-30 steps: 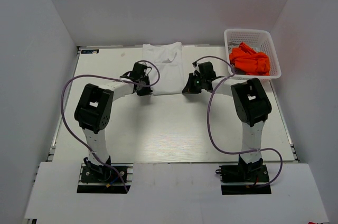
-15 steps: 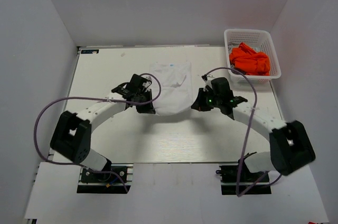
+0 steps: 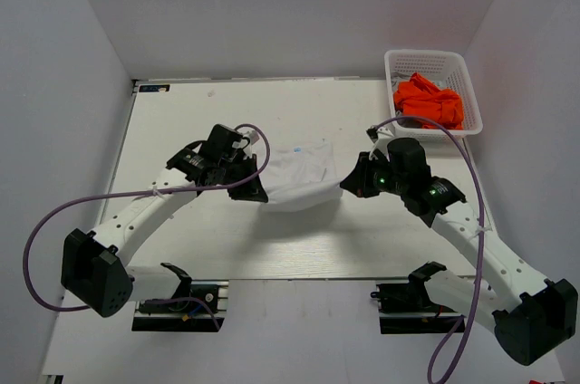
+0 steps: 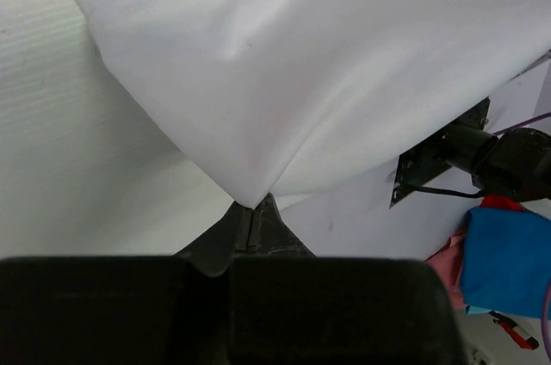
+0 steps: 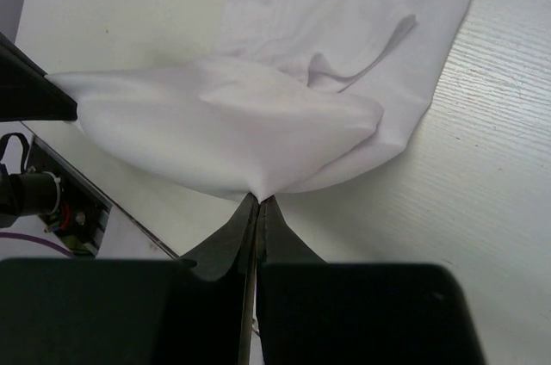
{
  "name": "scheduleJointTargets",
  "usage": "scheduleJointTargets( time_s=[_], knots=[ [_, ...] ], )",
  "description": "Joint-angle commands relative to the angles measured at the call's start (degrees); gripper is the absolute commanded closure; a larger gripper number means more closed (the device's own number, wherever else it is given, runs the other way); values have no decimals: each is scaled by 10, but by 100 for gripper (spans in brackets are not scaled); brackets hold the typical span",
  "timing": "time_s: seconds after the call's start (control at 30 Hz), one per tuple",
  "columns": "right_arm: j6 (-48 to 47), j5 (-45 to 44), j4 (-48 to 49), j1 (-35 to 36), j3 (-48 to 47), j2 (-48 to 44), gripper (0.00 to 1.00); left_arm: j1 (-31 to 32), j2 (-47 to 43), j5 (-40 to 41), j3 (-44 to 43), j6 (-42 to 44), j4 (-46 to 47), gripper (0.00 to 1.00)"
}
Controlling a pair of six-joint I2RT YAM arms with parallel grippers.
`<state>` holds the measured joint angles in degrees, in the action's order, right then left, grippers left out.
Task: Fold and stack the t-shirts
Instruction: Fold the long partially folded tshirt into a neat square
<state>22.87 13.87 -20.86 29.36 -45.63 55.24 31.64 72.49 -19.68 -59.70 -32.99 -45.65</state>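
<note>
The white t-shirt (image 3: 297,177) is located at the middle of the table (image 3: 299,248), suspended between the two grippers. The left gripper (image 3: 256,192) is closed on the near left corner of the cloth; in the left wrist view the fingertips (image 4: 258,220) are pressed together with the corner pinched between them, and the fabric fans away from them. The right gripper (image 3: 349,183) is closed in the same manner on the near right corner, with its jaws meeting on a small fold of cloth. The near edge sags in a shallow curve between the two grip points and casts a shadow on the table. In the right wrist view the far part of the shirt rests on the table surface. The orange t-shirt (image 3: 428,101) lies bunched in the white basket (image 3: 399,62) at the far right corner, well apart from both grippers. Compared with one second earlier, the white t-shirt has left the far edge of the table, where it lay flat, and has been drawn toward the arm bases. Both arms have swung outward and extended, and both grips remain unchanged. The basket and the orange t-shirt have not moved.
</note>
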Motion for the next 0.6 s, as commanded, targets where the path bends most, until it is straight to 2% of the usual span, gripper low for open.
scheduleJointTargets(
  time_s=[0.0, 0.1, 0.2, 0.43, 0.5, 0.57],
  knots=[
    [22, -6, 9, -3, -32, 1, 100, 0, -2, -10, -43, 0, -1, 100],
    [51, -49, 60, -4, -36, 6, 100, -6, 23, 4, -58, 0, 31, 100],
    [59, -105, 69, -8, -49, 20, 100, -11, 53, 35, -93, 6, 37, 100],
    [50, -136, 71, -20, -98, 90, 100, -17, 130, 126, -164, -22, 30, 100],
    [47, -169, 75, -27, -110, 100, 100, -17, 146, 153, -180, -28, 30, 100],
    [40, -172, 86, -34, -125, 122, 100, -22, 157, 158, -195, -28, 30, 100]
  ],
)
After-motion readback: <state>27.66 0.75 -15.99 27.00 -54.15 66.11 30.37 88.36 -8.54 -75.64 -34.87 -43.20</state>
